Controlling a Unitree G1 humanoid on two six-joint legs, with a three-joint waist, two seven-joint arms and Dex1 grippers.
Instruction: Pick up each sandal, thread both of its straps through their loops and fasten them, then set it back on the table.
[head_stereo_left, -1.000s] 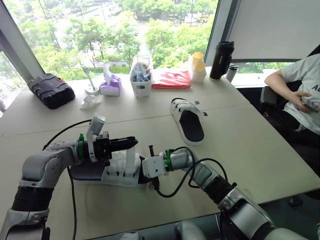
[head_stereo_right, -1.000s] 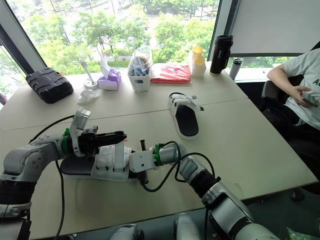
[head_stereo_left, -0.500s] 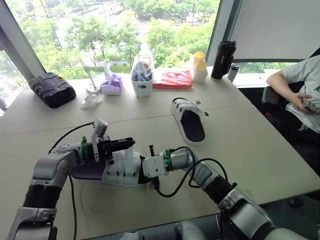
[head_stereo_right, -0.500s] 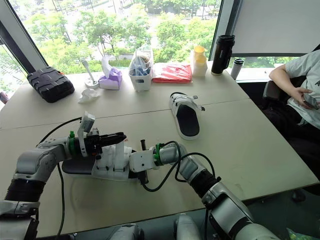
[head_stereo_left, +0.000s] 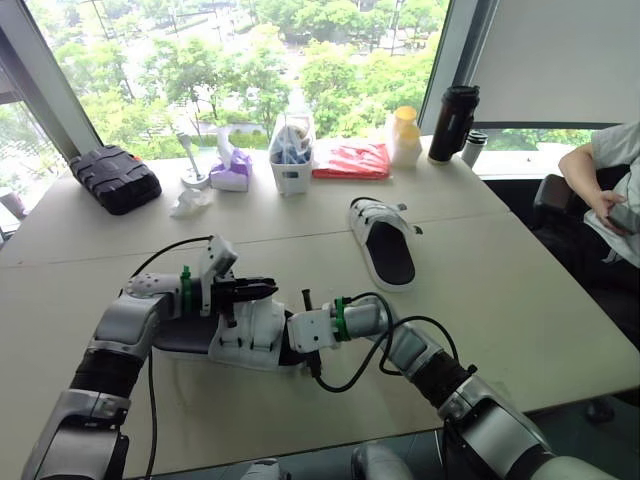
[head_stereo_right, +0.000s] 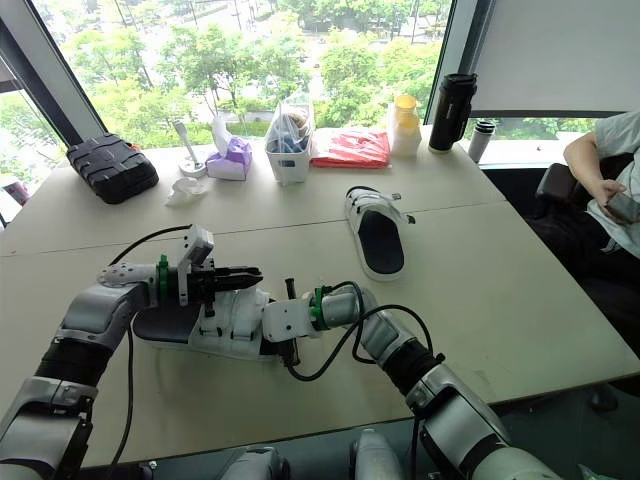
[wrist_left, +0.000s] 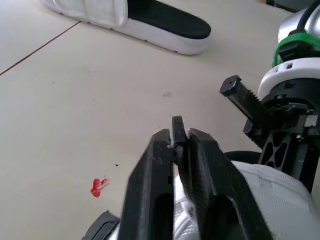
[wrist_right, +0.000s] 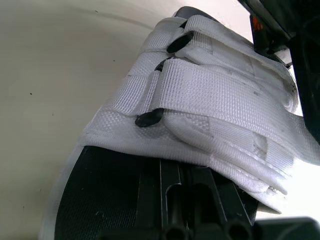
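The near sandal (head_stereo_left: 245, 338), white straps over a black footbed, lies on the table in front of me. My left gripper (head_stereo_left: 266, 290) hovers just over its straps and is shut on the thin end of one white strap (wrist_left: 175, 131). My right gripper (head_stereo_left: 288, 346) sits at the sandal's right end. Its fingers (wrist_right: 186, 199) are shut on nothing, tucked over the footbed, under the straps (wrist_right: 220, 107). The second sandal (head_stereo_left: 385, 245) lies flat farther back and to the right, untouched.
Along the window side stand a black case (head_stereo_left: 115, 178), a tissue box (head_stereo_left: 230, 172), a white bin (head_stereo_left: 293, 160), a red packet (head_stereo_left: 350, 160), a yellow bottle (head_stereo_left: 405, 135) and a black tumbler (head_stereo_left: 452, 122). A seated person (head_stereo_left: 610, 190) is at the right.
The head camera has shifted. My left gripper has come down a little closer to the sandal's straps, still holding the strap end. The right gripper keeps its place.
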